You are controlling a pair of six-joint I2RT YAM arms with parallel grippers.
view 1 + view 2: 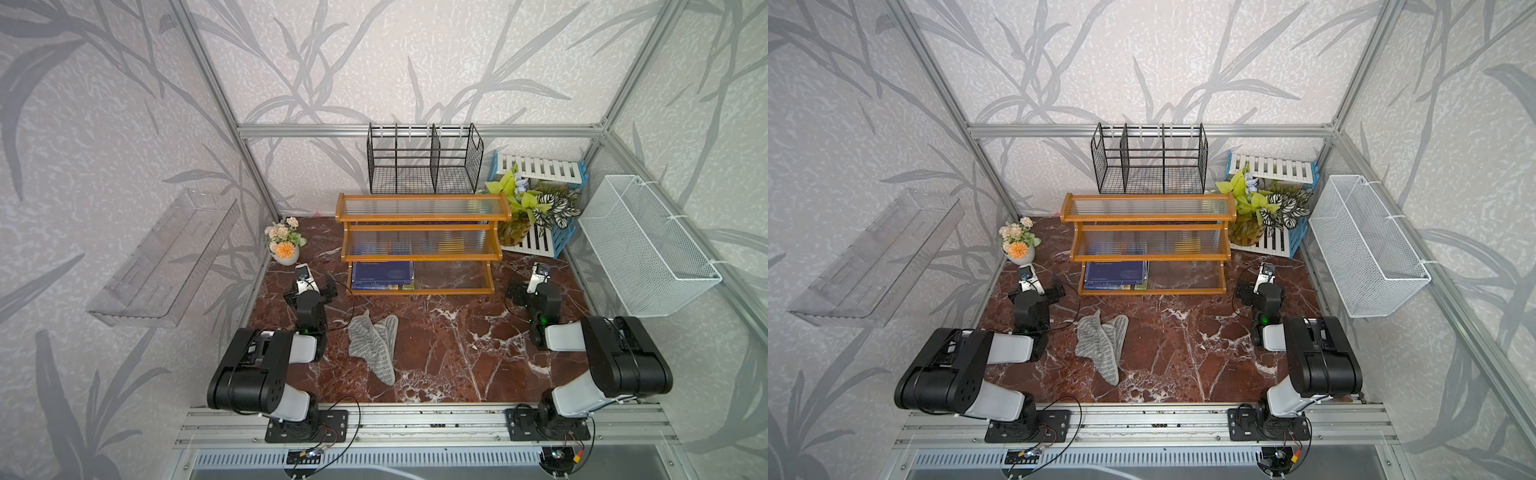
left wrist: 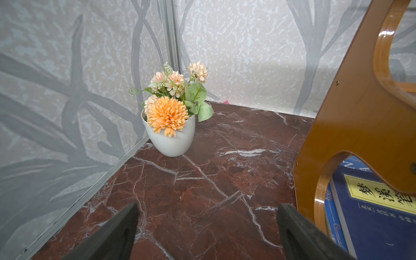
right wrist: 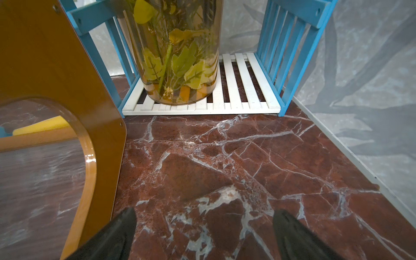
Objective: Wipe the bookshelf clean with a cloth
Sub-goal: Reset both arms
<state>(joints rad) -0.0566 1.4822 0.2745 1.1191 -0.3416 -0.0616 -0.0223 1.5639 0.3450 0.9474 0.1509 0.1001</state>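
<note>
Lying crumpled before the ribbed-panelled bookshelf is a striped knit cloth.

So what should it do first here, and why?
Probably swing the left arm over the cloth and lower its open jaws onto it. The cloth lies loose on the table before the bookshelf, nearer the left arm, and both pairs of jaws stand open and empty, so nothing can be wiped yet.
</note>
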